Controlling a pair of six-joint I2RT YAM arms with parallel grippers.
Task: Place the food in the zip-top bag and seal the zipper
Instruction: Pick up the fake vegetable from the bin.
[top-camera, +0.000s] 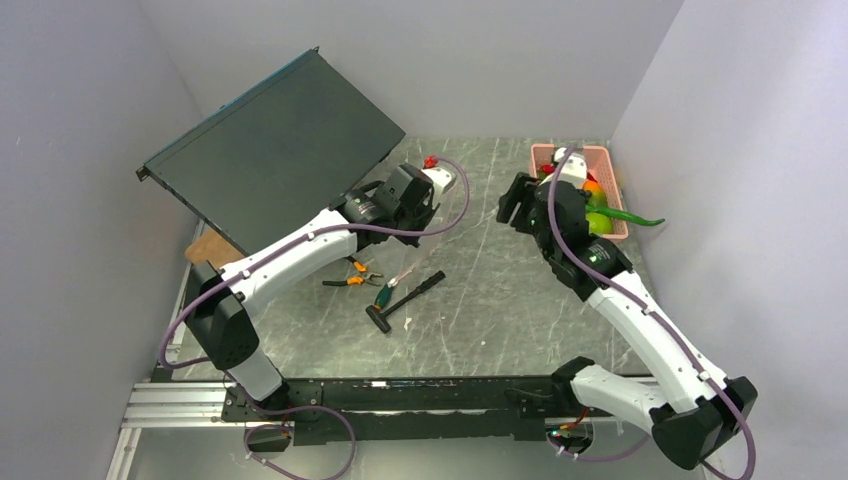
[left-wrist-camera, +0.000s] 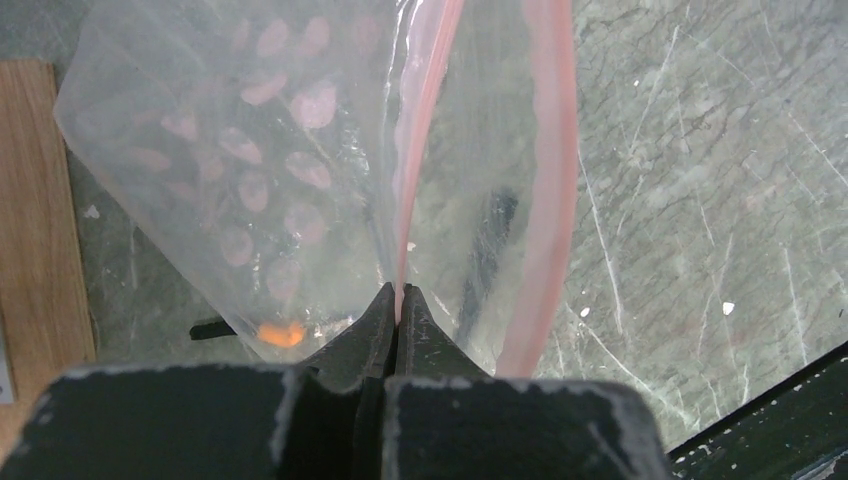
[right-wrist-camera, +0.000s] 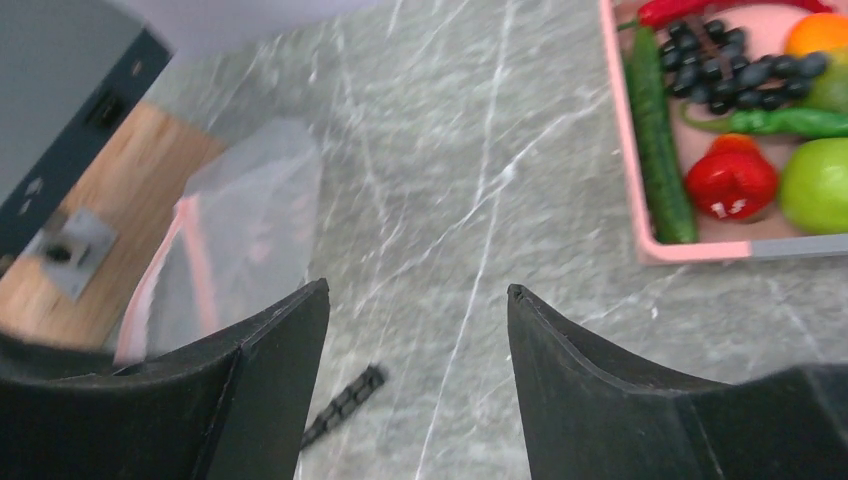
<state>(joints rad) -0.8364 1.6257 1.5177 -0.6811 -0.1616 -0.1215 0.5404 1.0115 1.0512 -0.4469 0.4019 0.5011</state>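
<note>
The left pincer (left-wrist-camera: 400, 300) is clamped tight on one lip of the long pale pink zipper strip (left-wrist-camera: 420, 150). From it hangs the clear crinkly zip-top bag (left-wrist-camera: 250, 150), over the middle of the grey marbled bench (right-wrist-camera: 480, 150) toward its far edge. The other pink lip hangs free just beside the held one, so the mouth gapes a little. No food can be made out inside, though the film blurs what lies behind it.

The right pincer (right-wrist-camera: 418, 300) stands wide with nothing between its fingers, hovering between the bag and the pink slotted plastic basket (right-wrist-camera: 690, 250) in the far right corner of the bench. All the toy produce I can see lies in that basket: a long green cucumber (right-wrist-camera: 655, 130), a dark grape bunch (right-wrist-camera: 730, 60), a red tomato (right-wrist-camera: 730, 185) and a green apple (right-wrist-camera: 815, 185).

Judging by this, the filling step is only starting. The next move calls for the right arm to reach the basket, close on one piece, and carry it to the gaping mouth while the left holds steady.
</note>
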